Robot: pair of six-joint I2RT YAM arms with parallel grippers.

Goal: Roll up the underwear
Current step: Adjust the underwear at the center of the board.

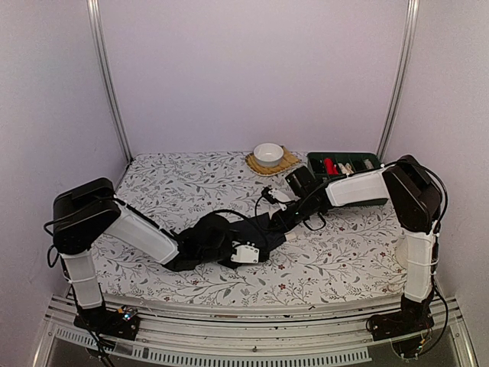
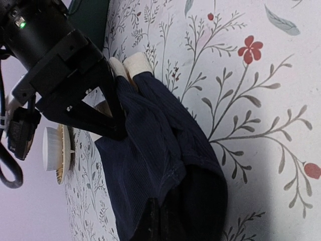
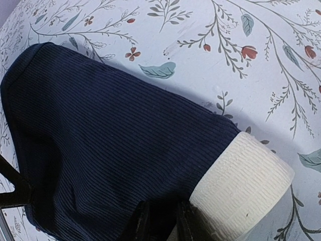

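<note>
The dark navy ribbed cloth underwear lies bunched on the floral table. It is soft and limp, so you should take it at the hems. Your left gripper is clenched on one end, and the right gripper seems to pinch the opposite hem.

Two black-and-white arms, thick black cables, plain black fingertips

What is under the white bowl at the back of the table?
A woven tan mat; its rim shows around the bowl. The bowl covers the mat's middle, so anything lying between them cannot be seen.
</note>
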